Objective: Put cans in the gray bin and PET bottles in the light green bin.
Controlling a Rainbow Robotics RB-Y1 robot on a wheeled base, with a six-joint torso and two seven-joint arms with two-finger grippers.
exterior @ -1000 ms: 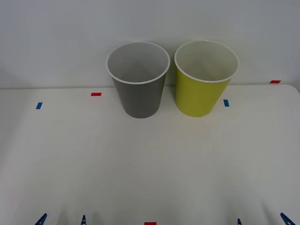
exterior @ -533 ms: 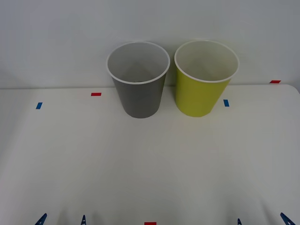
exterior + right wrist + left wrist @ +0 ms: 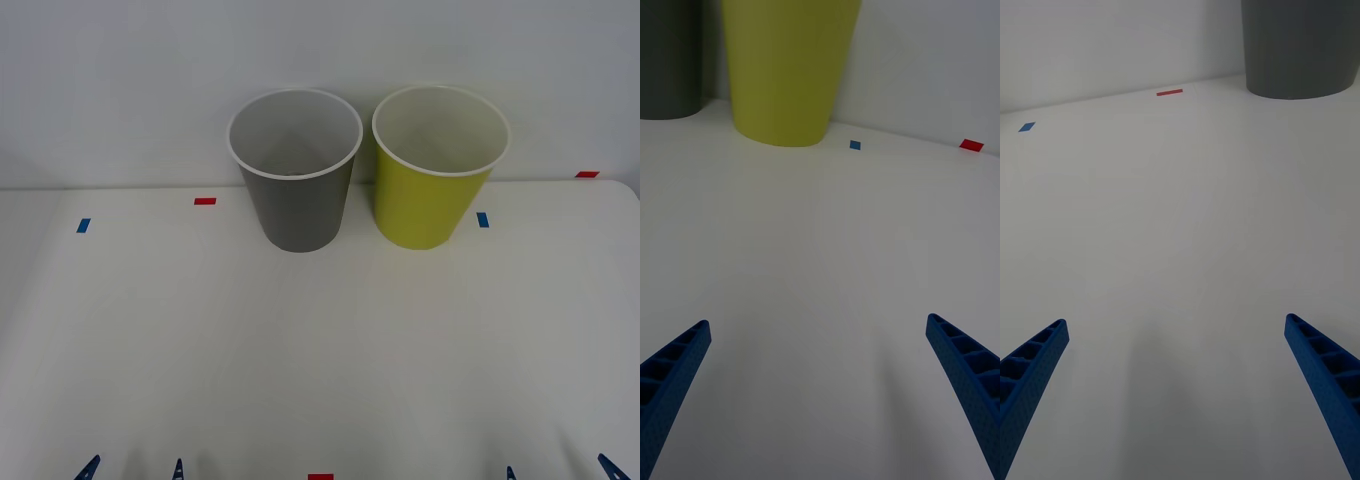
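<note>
Left gripper and right gripper sit low at the near table edge, fingers spread wide apart, nothing held. Beyond them is bare tabletop — no can or bottle to grab. Far edge: gray bin ahead of the left arm, light green bin just beside it, nearer the right arm — both upright.
</note>
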